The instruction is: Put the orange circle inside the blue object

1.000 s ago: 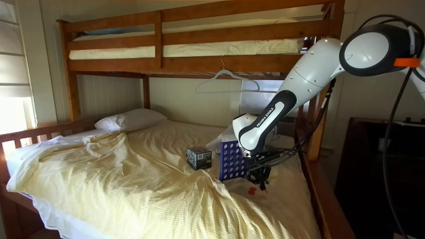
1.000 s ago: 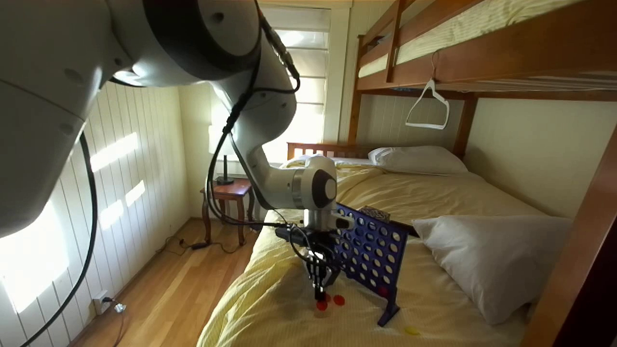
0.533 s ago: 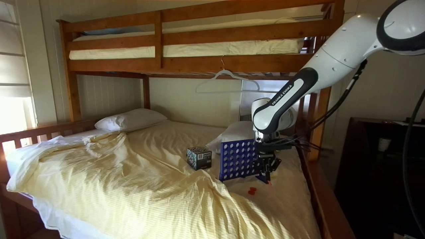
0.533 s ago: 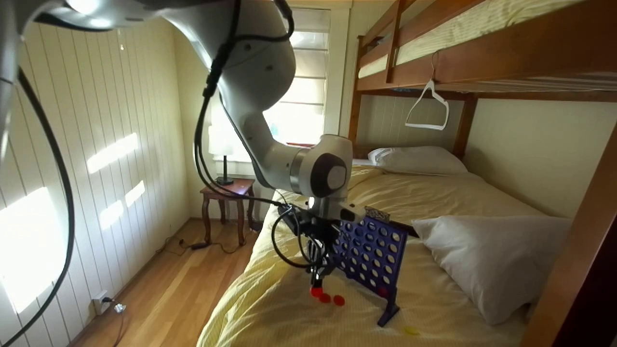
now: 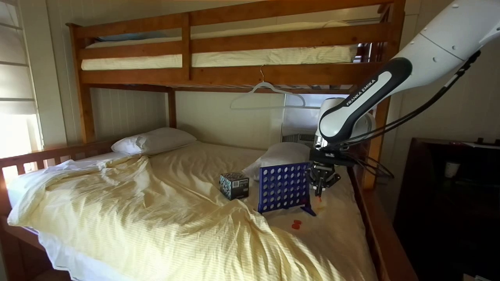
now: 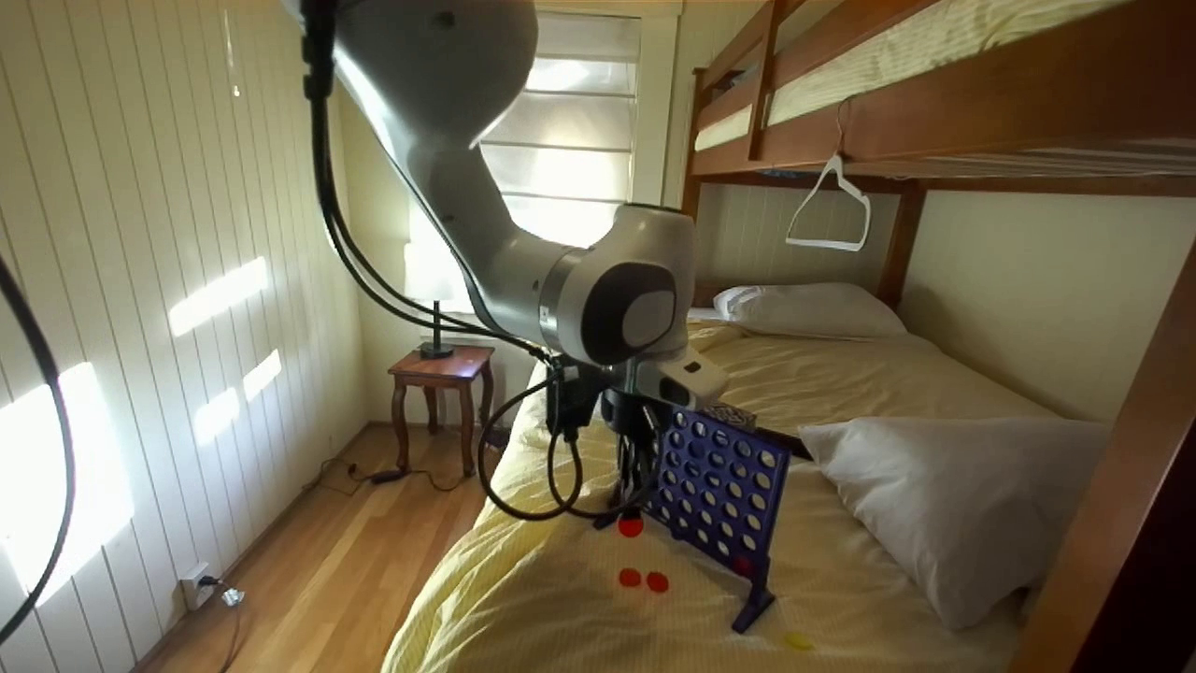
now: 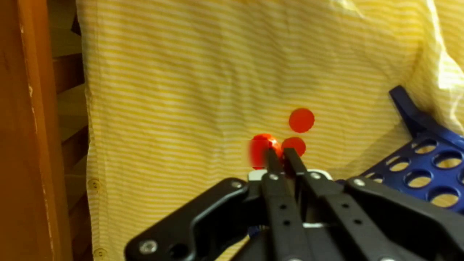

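My gripper (image 7: 282,155) is shut on the orange circle (image 7: 258,151), pinching its edge between the fingertips. In an exterior view the orange circle (image 6: 631,527) hangs below the fingers, above the bed. Upright on the bed stands the blue object (image 5: 284,187), a grid with rows of round holes and splayed feet. My gripper (image 5: 318,192) is beside its end nearest the robot, with the fingertips lower than its top edge. Part of the blue object (image 7: 420,175) shows at the right of the wrist view. A red disc (image 6: 743,565) sits in one of its low holes.
Two more orange-red discs (image 7: 301,120) lie on the striped sheet below the gripper. A yellow disc (image 6: 799,641) lies near the grid's foot. A dark patterned box (image 5: 234,186) and a pillow (image 6: 953,505) are nearby. The wooden bed rail (image 7: 36,145) runs along one side.
My gripper has risen from the sheet with the orange circle in it and swung upright beside the blue object's end. The two other discs and the blue object have stayed put.
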